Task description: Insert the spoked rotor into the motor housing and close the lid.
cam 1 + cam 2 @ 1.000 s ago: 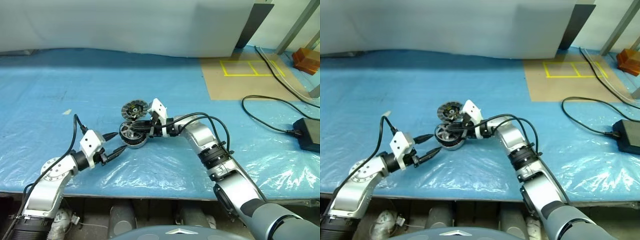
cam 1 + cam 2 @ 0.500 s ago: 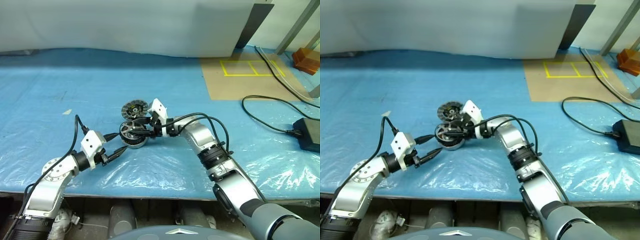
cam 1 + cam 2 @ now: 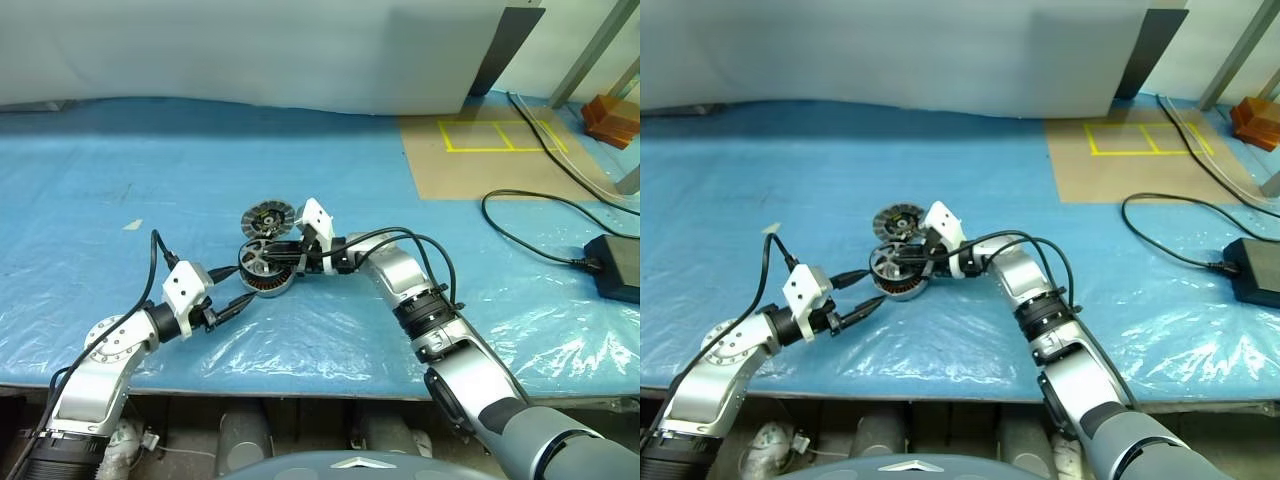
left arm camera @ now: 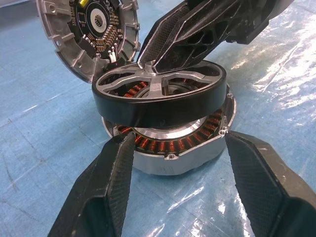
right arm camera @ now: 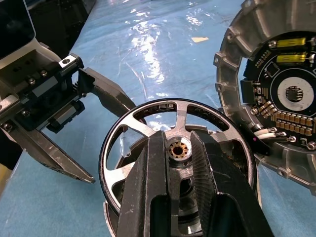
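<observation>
At centre frame my right gripper pinches the hub of the spoked rotor, keeping it tilted half-seated on the motor housing, while my left gripper stands open astride it, the lid lying just behind.

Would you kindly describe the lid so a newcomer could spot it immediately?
On the blue plastic sheet, find the motor housing near the middle. The lid leans just behind it, a grey round disc showing a circuit board, unlike the black-rimmed spoked rotor.
</observation>
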You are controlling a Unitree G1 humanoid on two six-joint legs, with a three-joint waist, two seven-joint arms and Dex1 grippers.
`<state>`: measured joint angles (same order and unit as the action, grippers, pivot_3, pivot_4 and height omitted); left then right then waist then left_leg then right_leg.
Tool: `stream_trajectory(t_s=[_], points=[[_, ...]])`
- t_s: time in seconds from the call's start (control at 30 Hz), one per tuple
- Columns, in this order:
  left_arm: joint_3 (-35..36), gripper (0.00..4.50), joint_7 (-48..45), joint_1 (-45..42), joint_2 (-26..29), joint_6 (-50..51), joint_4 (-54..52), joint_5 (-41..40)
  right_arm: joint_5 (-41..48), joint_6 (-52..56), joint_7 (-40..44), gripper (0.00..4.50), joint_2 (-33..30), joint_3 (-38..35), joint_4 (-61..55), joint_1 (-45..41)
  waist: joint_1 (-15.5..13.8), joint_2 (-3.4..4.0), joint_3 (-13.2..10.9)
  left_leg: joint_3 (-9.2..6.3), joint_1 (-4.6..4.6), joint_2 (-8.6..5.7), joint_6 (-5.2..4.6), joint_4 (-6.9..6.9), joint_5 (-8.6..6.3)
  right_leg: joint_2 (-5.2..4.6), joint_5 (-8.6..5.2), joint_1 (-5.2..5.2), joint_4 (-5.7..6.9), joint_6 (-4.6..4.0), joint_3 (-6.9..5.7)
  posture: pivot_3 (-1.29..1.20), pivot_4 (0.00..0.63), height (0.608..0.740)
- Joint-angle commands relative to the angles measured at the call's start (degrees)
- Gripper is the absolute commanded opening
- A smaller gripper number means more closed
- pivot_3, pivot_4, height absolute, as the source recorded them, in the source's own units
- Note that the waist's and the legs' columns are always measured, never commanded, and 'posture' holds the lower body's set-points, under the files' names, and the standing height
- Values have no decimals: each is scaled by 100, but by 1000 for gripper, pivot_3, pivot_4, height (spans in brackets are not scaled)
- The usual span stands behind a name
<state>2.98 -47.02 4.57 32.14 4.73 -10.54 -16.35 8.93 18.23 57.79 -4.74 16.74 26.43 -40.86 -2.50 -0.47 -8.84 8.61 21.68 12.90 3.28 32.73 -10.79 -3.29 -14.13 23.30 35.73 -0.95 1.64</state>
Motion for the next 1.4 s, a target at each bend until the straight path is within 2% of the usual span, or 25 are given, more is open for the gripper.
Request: stream_trajectory(t_s=[0.03,0.37,0.67,1.4], points=[[28,3036,15,-40,12,-67,-148,-19,-8,60,41,258,4,56,-90,17,1,0,0,0,0,0,0,0,0,0,0,0,0,0,0,0,150,740],[269,3036,-5,-90,104,-99,-12,-120,393,684,472,258,-129,65,-1164,-44,5,0,0,0,2,0,0,-8,0,2,11,3,-6,19,-1,0,150,740],[345,3036,-27,-102,133,-135,35,-113,85,246,130,258,-77,84,-710,-116,-5,0,0,0,2,-2,1,-8,0,-1,11,2,-6,19,-1,0,150,740],[209,3036,1,-98,28,-145,-1,-58,-283,-512,292,258,-304,344,-161,69,-6,0,0,0,4,-2,0,-7,0,-1,11,2,-7,19,-1,0,150,740]])
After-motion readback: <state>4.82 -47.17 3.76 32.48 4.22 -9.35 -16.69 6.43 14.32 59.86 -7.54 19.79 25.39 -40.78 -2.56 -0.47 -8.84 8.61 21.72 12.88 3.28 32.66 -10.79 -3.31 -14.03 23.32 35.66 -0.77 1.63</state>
